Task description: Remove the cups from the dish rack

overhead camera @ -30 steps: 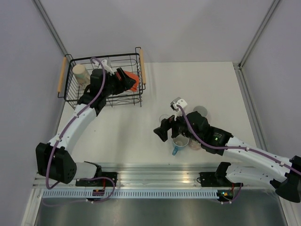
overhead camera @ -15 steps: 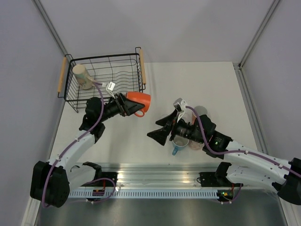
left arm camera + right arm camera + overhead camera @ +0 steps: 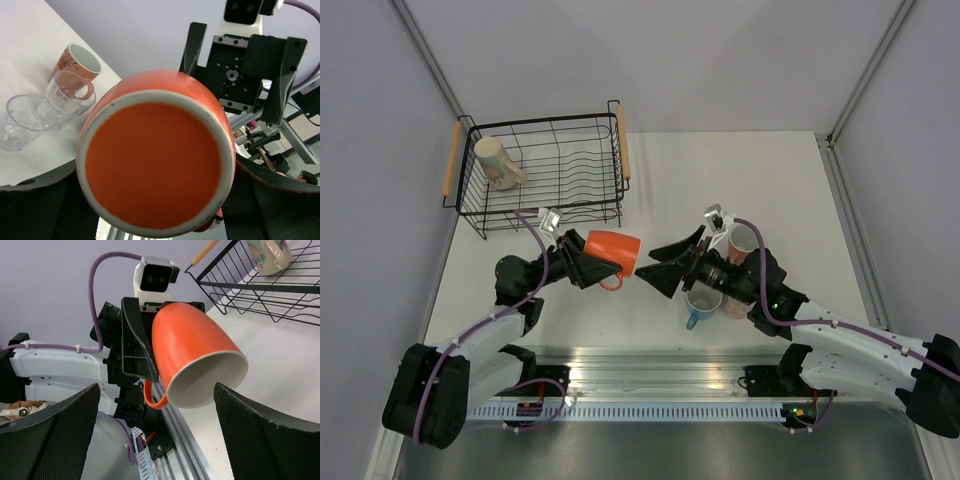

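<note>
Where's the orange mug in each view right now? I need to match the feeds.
Top external: orange mug centre-left, below the dish rack's right corner.
Left wrist: its base fills the middle.
Right wrist: centre, open mouth toward lower right.
Shared landmark: the left tool clamped on it, visible in all three.

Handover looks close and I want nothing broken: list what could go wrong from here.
The orange mug hangs sideways over the table, held only near its base by the left jaws; it could slip. The open right jaws face its rim closely; a misaligned approach could knock it loose.
</note>
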Available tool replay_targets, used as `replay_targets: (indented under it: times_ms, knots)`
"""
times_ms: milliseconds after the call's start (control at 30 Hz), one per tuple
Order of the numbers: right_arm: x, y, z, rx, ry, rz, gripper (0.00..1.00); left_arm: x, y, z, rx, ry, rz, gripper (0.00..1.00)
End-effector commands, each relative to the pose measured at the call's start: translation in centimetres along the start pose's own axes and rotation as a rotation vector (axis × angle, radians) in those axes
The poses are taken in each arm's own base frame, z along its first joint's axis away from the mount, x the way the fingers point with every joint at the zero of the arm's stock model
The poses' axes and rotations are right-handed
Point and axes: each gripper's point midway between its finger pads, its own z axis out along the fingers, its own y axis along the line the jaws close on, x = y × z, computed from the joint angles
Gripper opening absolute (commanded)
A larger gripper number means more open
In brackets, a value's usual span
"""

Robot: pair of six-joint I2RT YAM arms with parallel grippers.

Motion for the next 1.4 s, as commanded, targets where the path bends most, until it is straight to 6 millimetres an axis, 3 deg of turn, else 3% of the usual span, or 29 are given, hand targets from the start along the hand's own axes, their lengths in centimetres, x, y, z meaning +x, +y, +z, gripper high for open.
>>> replay_targets:
  times_ms: [0, 300, 500, 600, 800, 1000, 1067, 1100, 1200, 1300, 1367]
  knots:
    - [-1.9, 1.6, 0.8, -0.073, -0.072, 0.055, 0.98, -1.3, -4.3, -0.5, 0.164, -0.061, 0.156, 0.02]
    - [-0.7, 2.6, 3.0, -0.188, -0.042, 0.154, 0.89, -0.3, -3.4, -0.9, 0.139, -0.084, 0.115, 0.02]
    - [-1.0, 2.8, 4.2, -0.212, -0.057, 0.17, 0.75, 1.0, -3.3, -0.5, 0.146, -0.057, 0.11, 0.02]
    - [-1.2, 2.7, 4.9, -0.214, -0.058, 0.178, 0.6, 1.5, -3.5, -0.3, 0.156, -0.047, 0.112, 0.02]
    - [-0.8, 2.5, 5.7, -0.227, -0.049, 0.19, 0.03, 1.8, -3.6, -0.4, 0.151, -0.04, 0.118, 0.02]
    - [-0.5, 2.3, 5.7, -0.22, -0.036, 0.193, 0.01, 1.6, -2.8, -0.3, 0.095, -0.045, 0.111, 0.03]
    - [-0.4, 2.0, 5.6, -0.192, -0.029, 0.18, 0.01, 0.9, -2.4, -0.1, 0.059, -0.072, 0.123, 0.18]
    - [0.0, 1.5, 5.5, -0.157, -0.007, 0.181, 0.01, 0.9, -1.8, -0.1, 0.023, -0.071, 0.126, 0.46]
    - [0.6, 0.2, 5.1, -0.072, 0.024, 0.145, 0.01, -0.3, -0.1, -0.3, -0.11, -0.108, 0.142, 0.83]
    - [0.6, -0.9, 4.5, 0.006, 0.037, 0.103, 0.01, -2.5, 0.4, -0.7, -0.222, -0.175, 0.205, 0.97]
    - [0.7, -1.6, 4.2, 0.041, 0.04, 0.077, 0.01, -3.5, 1.0, -1.2, -0.296, -0.212, 0.228, 1.0]
